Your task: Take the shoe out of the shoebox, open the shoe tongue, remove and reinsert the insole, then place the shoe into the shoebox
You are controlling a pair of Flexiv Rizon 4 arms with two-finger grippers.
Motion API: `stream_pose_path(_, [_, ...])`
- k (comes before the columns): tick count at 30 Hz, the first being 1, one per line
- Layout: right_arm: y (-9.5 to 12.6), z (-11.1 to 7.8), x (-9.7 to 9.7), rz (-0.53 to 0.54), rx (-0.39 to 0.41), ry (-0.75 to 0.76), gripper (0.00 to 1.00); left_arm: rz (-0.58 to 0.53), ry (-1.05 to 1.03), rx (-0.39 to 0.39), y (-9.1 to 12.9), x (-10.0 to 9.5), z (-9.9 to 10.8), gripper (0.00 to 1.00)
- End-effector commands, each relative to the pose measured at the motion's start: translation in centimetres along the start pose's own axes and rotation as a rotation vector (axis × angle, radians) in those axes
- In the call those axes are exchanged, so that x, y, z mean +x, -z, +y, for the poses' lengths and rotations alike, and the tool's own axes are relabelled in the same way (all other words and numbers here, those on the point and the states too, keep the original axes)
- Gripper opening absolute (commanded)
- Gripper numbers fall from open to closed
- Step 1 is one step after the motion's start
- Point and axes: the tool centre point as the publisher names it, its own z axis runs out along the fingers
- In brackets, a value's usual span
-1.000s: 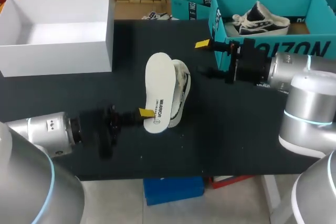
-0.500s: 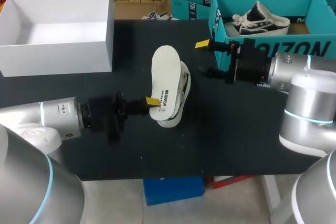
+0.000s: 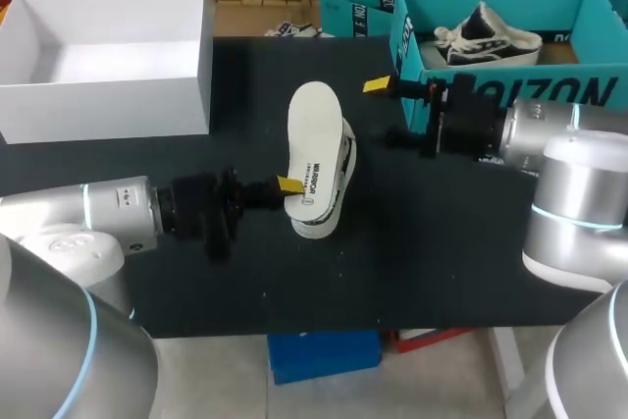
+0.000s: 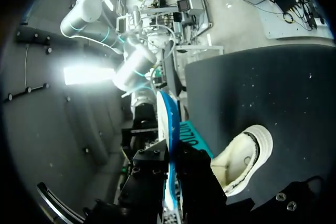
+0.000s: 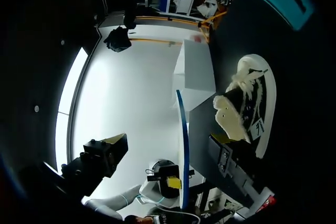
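Our left gripper (image 3: 287, 185) comes in from the near left and pinches the white insole (image 3: 314, 134) by its left edge, close to the near end. In the left wrist view we see the insole (image 4: 169, 129) edge-on, squeezed between both fingers. The insole is over the shoe (image 3: 342, 166) and hides its left part. We cannot tell if the two touch. The shoe sits in the middle of the black table (image 3: 442, 252), with its length running from near to far.

Our right gripper (image 3: 386, 110) is just to the right of the shoe. Its fingers are spread wide and hold nothing.

The teal shoebox (image 3: 491, 85) is at the far right, with a second shoe (image 3: 486, 34) inside it. A white box (image 3: 108, 95) stands at the far left, well apart from the shoe.
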Motion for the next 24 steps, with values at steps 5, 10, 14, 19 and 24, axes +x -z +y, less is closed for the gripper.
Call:
stream_pose_path(5, [-1.3, 0.8, -0.6, -0.027, 0.136, 0.008, 1.00, 0.007, -0.001, -0.003, -0.1, -0.1, -0.1, 0.00])
stream_pose_path(10, [-2.7, 0.2, -0.9, 0.002, 0.239, 0.032, 1.00, 0.007, -0.001, -0.003, -0.1, -0.1, -0.1, 0.00])
stream_pose_path(14, [-3.9, -0.6, -1.2, 0.031, 0.345, 0.049, 1.00, 0.007, -0.001, -0.003, -0.1, -0.1, -0.1, 0.00])
stream_pose_path(19, [-4.7, -1.4, -1.3, 0.052, 0.417, 0.058, 1.00, 0.007, -0.001, -0.003, -0.1, -0.1, -0.1, 0.00])
stream_pose_path(24, [-5.3, -2.1, -1.2, 0.039, 0.449, 0.059, 1.00, 0.007, -0.001, -0.003, -0.1, -0.1, -0.1, 0.00])
